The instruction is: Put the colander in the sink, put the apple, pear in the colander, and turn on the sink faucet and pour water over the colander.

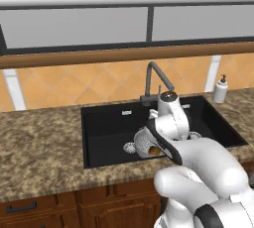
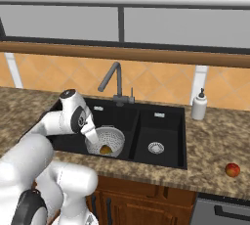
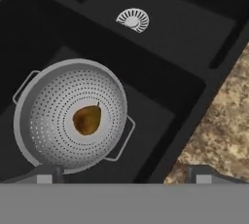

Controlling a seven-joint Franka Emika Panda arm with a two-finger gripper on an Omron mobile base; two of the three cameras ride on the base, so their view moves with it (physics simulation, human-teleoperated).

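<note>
I have the colander (image 3: 72, 116) sitting in the larger basin of the sink (image 2: 166, 121), toward that basin's front edge and close to the divider between the two basins. The pear (image 3: 87, 119) lies at the bottom of the colander, roughly in its middle. My gripper (image 3: 124, 173) hangs above the sink with its jaws spread wide and nothing between them; one fingertip (image 3: 44, 173) shows over the colander's near rim and the other over the sink's front edge by the table (image 1: 39, 142). From the right base view the arm reaches over the larger basin, the hand just above the colander's rim.

The apple (image 2: 232, 169) rests on the table well to the right of the sink, near the table's front edge. The sink faucet (image 2: 115, 84) stands at the back edge of the sink, its spout angled out over the larger basin. A white soap dispenser (image 2: 198, 105) stands on the table at the sink's back right corner.
</note>
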